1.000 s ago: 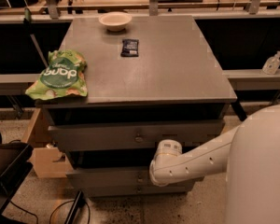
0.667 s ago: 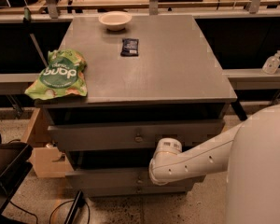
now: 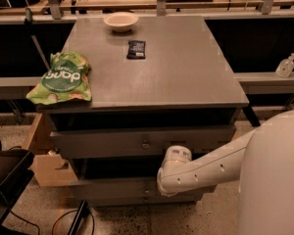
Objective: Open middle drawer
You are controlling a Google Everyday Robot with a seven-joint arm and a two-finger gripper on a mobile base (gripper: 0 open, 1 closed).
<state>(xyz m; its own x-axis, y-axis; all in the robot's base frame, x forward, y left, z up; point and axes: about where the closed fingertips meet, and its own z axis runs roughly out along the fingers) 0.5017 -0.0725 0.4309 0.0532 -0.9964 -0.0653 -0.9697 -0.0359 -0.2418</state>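
Camera view shows the gripper (image 3: 165,179) below the tabletop's front edge, close before the partly open middle drawer (image 3: 112,189), jaw state impossible to tell; seemingly still approaching, next gripping its knob (image 3: 147,192) and pulling straight out.

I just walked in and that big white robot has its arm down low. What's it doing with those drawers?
The robot's white arm reaches down to the front of the grey cabinet. Its pincer is at the middle drawer, just right of that drawer's little round knob. A dark gap shows above that drawer's front, so it looks pulled out a bit. On top sit a green snack bag, a white bowl and a small dark packet, none of them touched.
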